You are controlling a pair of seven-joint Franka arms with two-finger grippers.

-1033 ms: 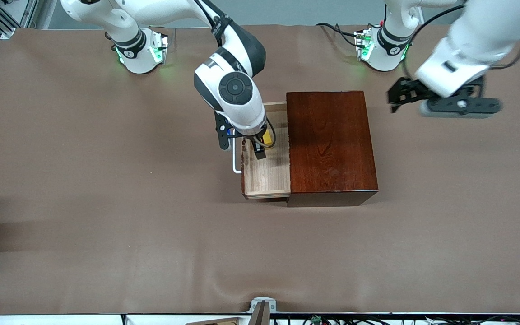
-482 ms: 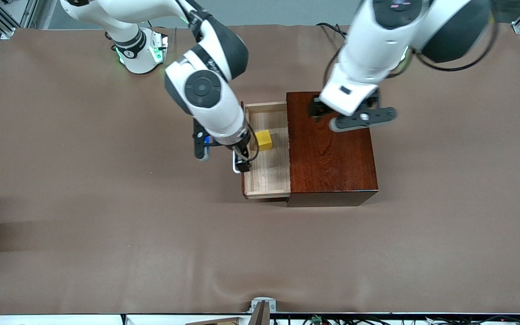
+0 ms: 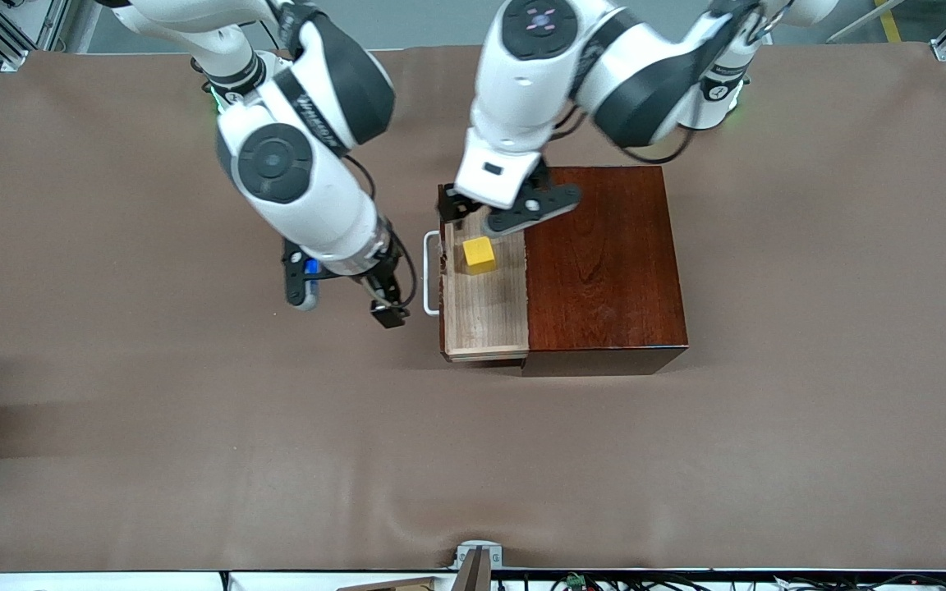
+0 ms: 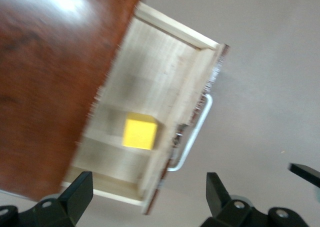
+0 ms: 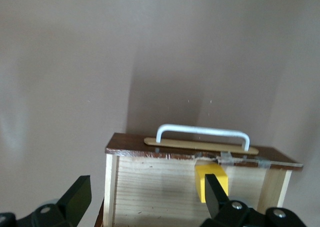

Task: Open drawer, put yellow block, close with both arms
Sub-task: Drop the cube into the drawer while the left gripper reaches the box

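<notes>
Inside the drawer (image 3: 485, 308), pulled well out of the dark wooden box (image 3: 600, 263), sits the yellow block (image 3: 479, 255) on the pale tray floor, toward the end farther from the front camera. Over that same end hangs the left gripper (image 3: 485, 215), arm folded across the top of the box and wrist pointing down, jaws spread wide and empty. Just beside the drawer's white handle (image 3: 430, 275), toward the right arm's end of the counter (image 3: 194, 410), the right gripper (image 3: 384, 300) hovers high, forearm slanting down, jaws wide apart, holding nothing.
</notes>
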